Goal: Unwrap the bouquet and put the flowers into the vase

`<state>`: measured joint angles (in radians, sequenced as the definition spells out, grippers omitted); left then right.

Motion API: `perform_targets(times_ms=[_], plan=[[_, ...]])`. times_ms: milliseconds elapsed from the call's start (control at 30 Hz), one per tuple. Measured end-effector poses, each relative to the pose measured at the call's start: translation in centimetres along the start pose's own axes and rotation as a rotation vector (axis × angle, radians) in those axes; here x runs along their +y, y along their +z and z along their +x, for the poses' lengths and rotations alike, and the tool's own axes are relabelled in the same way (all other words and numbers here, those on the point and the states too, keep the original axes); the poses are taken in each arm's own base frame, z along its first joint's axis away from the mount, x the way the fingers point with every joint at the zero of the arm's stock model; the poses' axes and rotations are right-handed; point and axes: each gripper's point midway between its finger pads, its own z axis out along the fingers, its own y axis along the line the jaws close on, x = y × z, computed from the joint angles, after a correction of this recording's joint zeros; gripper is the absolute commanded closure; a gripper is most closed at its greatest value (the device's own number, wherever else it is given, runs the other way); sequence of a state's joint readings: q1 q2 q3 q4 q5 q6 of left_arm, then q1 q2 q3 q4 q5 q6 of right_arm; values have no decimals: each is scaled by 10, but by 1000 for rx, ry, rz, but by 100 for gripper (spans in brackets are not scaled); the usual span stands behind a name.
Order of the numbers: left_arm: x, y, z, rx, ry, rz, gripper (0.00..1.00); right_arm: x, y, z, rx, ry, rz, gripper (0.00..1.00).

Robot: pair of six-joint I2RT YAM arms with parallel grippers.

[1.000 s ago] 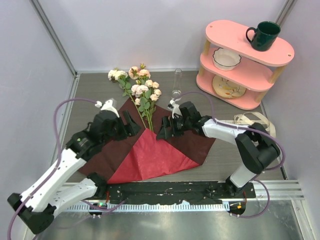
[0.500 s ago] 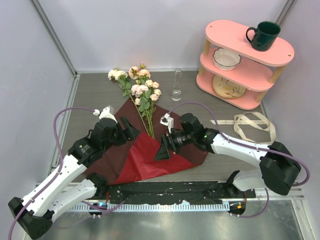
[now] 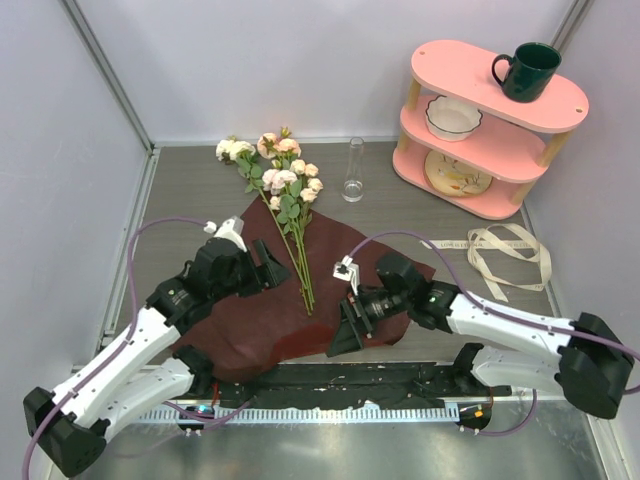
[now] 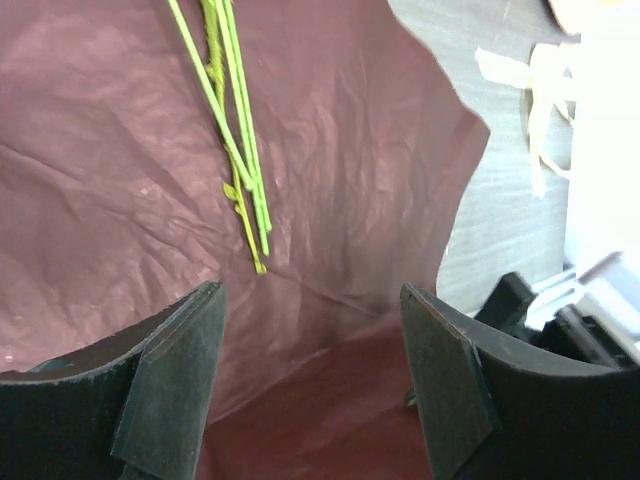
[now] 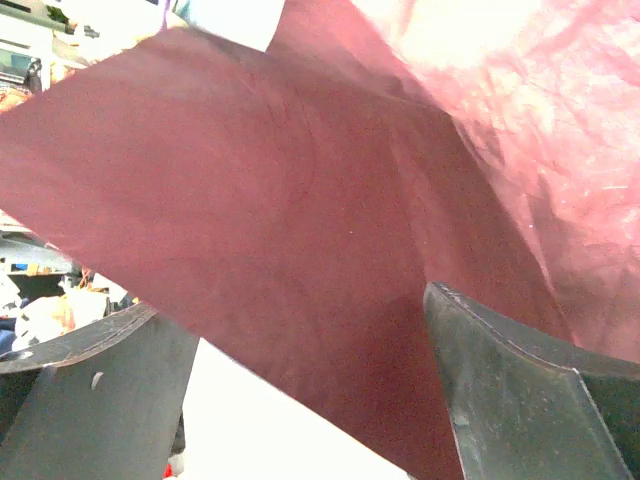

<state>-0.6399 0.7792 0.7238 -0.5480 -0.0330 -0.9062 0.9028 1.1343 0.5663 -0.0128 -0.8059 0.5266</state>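
Note:
The bouquet is undone. Its dark maroon wrapping paper (image 3: 260, 320) lies spread flat on the table. The flowers (image 3: 283, 180), cream and pale-pink roses, lie across its far part, with their green stems (image 4: 240, 150) running toward the middle. My left gripper (image 3: 280, 262) hangs open just left of the stem ends, over the paper (image 4: 120, 150), with nothing between its fingers. My right gripper (image 3: 342, 335) is open at the paper's near right edge. In the right wrist view, a raised part of the sheet (image 5: 300, 200) lies between the wide jaws (image 5: 300, 380), unpinched. The clear glass vase (image 3: 353, 170) stands upright behind the paper.
A beige ribbon (image 3: 510, 255) lies loose on the table to the right. A pink three-tier shelf (image 3: 490, 130) at the back right carries a dark green mug (image 3: 525, 70) and a white bowl (image 3: 452, 117). Grey walls close in both sides and the back.
My right gripper has moved from the middle to the near edge. The bright red folded-over flap has shrunk to a small strip at the near edge and the sheet now lies flat and dark. The left gripper has shifted slightly right.

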Motion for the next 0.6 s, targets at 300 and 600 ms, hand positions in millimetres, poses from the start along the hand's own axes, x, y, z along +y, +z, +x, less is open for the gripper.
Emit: perform_targets(times_ms=[300, 600], plan=[[-9, 24, 63, 269, -10, 168, 35, 11, -13, -6, -79, -12, 23, 4], [-6, 33, 67, 248, -75, 183, 36, 1, -9, -9, -109, 33, 54, 2]])
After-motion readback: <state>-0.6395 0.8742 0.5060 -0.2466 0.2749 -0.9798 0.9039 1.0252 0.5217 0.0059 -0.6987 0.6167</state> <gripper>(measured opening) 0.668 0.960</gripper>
